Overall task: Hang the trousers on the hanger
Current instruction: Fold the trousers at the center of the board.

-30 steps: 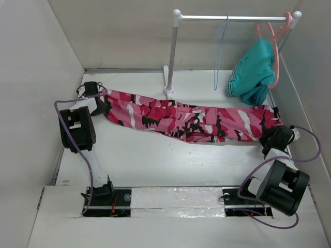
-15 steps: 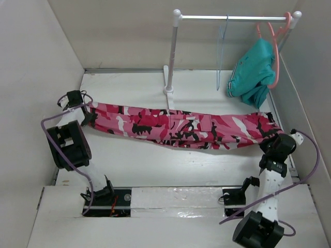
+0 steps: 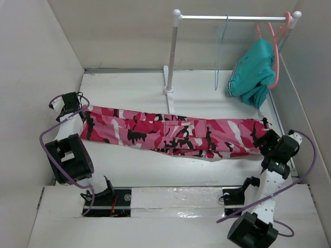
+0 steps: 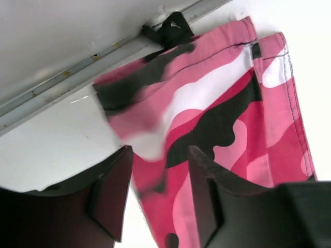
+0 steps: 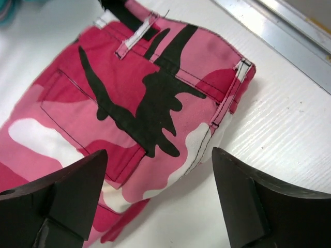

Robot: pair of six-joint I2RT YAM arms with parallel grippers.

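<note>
The pink, white and black camouflage trousers (image 3: 176, 132) lie stretched flat across the table, leg ends to the left and waistband to the right. My left gripper (image 3: 71, 105) hovers at the leg ends (image 4: 232, 103) with its jaws open; the blurred cloth under them is not pinched. At the waistband (image 5: 155, 88), my right gripper (image 3: 265, 139) is wide open just above the cloth. The thin pale-blue hanger (image 3: 220, 51) hangs bare on the rail at the back.
A white garment rack (image 3: 173, 57) stands at the back, its rail (image 3: 232, 18) reaching right. A coral-pink hanger (image 3: 275, 46) on it carries a teal garment (image 3: 253, 70). White walls close in left, right and behind. A metal strip (image 4: 77, 67) edges the left wall.
Both grippers have opened and let go of the trousers. The cloth has dropped flat onto the table, a little nearer the arms than a second ago.
</note>
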